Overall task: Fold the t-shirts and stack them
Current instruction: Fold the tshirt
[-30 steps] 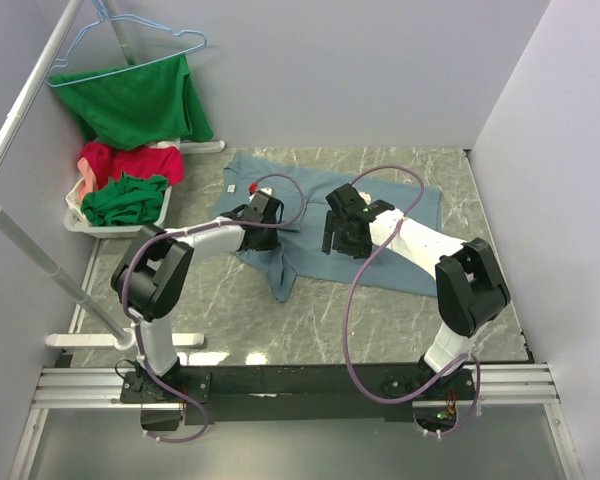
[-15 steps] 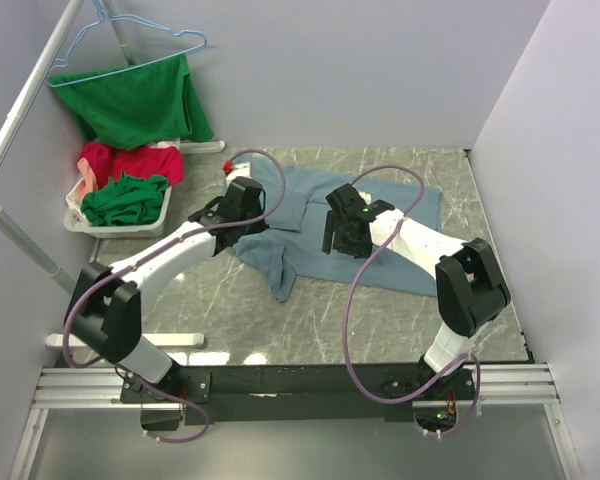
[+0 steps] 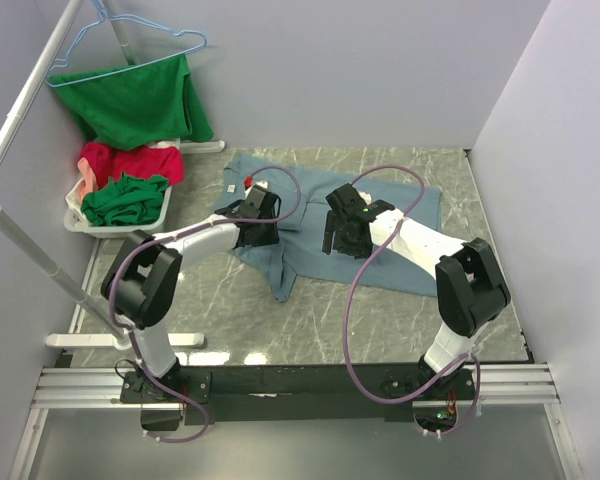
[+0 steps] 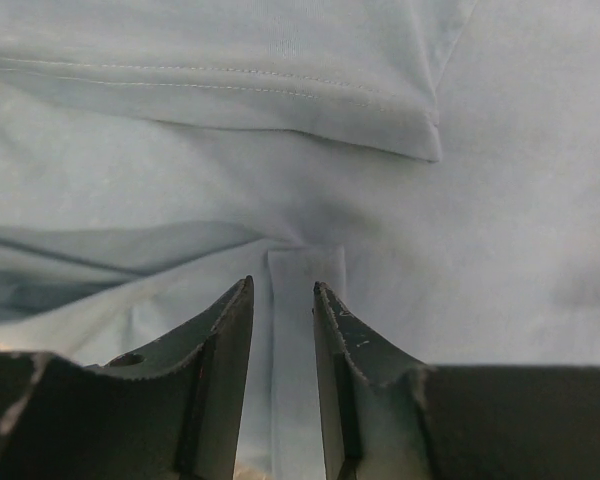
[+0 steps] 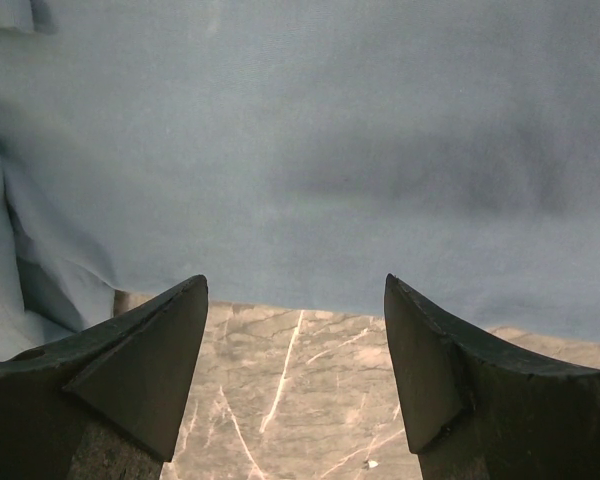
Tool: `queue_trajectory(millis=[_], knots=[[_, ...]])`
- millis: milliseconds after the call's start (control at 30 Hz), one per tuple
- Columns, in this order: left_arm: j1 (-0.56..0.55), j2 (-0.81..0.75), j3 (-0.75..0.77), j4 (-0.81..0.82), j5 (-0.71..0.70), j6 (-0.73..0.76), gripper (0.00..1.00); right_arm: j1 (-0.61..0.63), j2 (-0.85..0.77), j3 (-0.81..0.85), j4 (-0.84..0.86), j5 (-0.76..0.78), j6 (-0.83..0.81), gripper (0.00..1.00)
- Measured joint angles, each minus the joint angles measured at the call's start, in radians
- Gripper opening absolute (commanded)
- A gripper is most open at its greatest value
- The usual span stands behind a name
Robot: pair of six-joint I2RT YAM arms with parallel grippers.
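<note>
Dusty grey-blue soft cloth t-shirt (image 3: pixel 425 205) lies spread and partly folded on the grey marbled tabletop (image 3: pixel 310 310), both arms over it.
Left gripper (image 4: pixel 282 288) is low over the shirt's left part, its jaws only a narrow gap apart with a raised crease of cloth showing between them, not pinched. Right gripper (image 5: pixel 295 285) stands wide apart and empty above the shirt's near hem, bare marble between its tips.
</note>
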Motion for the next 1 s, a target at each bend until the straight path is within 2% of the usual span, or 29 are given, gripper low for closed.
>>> queue_trajectory(millis=[767, 867, 1000], knots=[[0.001, 0.122, 0.02, 0.069, 0.08, -0.001, 0.33, 0.0, 0.0, 0.0, -0.003, 0.005, 0.0, 0.78], [0.001, 0.128, 0.026, 0.076, 0.088, -0.001, 0.27, 0.0, 0.0, 0.0, -0.003, 0.005, 0.0, 0.78], [0.001, 0.131, 0.027, 0.079, 0.091, -0.005, 0.01, 0.0, 0.0, 0.0, -0.003, 0.007, 0.0, 0.78]])
